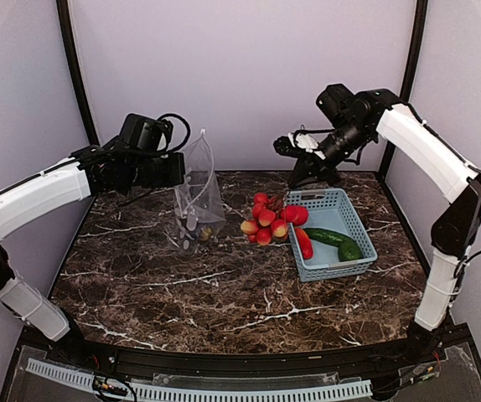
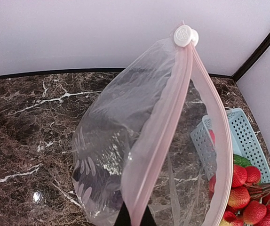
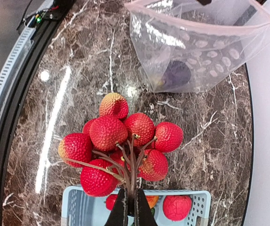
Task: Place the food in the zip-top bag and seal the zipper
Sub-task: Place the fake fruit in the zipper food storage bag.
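Note:
My left gripper (image 1: 183, 172) is shut on the mouth edge of the clear zip-top bag (image 1: 197, 199) and holds it upright on the table. In the left wrist view the gripper (image 2: 135, 217) pinches the pale zipper strip (image 2: 169, 120); the bag mouth gapes and the white slider (image 2: 185, 36) sits at the far end. A dark purple eggplant (image 3: 175, 75) lies inside the bag. My right gripper (image 3: 131, 208) is shut on the stem of the red berry cluster (image 3: 123, 143) and holds it above the table between basket and bag (image 3: 205, 52). The cluster also shows in the top view (image 1: 267, 221).
A light-blue lattice basket (image 1: 351, 211) stands at the right and holds a green cucumber (image 1: 328, 236), a green avocado-like piece (image 1: 349, 249), a red-orange pepper (image 1: 305, 244) and a red tomato (image 3: 177, 207). Walls close the back and sides.

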Controlling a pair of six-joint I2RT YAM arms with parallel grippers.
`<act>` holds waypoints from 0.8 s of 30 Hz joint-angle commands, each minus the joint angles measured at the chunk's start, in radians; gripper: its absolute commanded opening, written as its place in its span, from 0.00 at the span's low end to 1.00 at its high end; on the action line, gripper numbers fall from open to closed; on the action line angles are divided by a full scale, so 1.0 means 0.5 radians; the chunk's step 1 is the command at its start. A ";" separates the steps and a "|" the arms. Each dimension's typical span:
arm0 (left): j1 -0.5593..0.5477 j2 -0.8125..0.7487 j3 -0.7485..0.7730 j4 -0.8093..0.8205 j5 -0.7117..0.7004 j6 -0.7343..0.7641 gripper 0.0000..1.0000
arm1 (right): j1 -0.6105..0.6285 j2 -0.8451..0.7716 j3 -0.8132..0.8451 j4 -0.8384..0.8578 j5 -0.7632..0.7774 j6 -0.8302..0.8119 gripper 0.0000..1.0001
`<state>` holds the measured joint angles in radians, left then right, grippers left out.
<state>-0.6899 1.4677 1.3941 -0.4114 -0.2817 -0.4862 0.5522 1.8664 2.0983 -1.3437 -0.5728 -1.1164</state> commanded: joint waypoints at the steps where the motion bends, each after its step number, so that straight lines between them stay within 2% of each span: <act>1: 0.010 0.033 0.043 0.039 0.006 -0.015 0.01 | -0.030 -0.080 0.052 -0.076 -0.304 0.178 0.00; 5: 0.009 0.056 0.045 0.086 0.067 -0.026 0.01 | -0.036 -0.118 0.101 0.120 -0.440 0.343 0.00; 10: 0.009 0.072 0.066 0.104 0.105 -0.019 0.01 | -0.046 -0.072 0.350 0.218 -0.621 0.547 0.00; 15: 0.008 0.094 0.077 0.130 0.152 -0.020 0.01 | -0.057 -0.094 0.485 0.474 -0.753 0.832 0.00; 24: 0.010 0.126 0.076 0.172 0.235 -0.064 0.01 | -0.056 0.061 0.694 0.728 -0.934 1.120 0.00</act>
<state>-0.6891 1.5242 1.4078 -0.3443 -0.1944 -0.5026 0.5289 1.8526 2.3875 -1.0855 -0.9615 -0.6540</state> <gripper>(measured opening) 0.010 0.015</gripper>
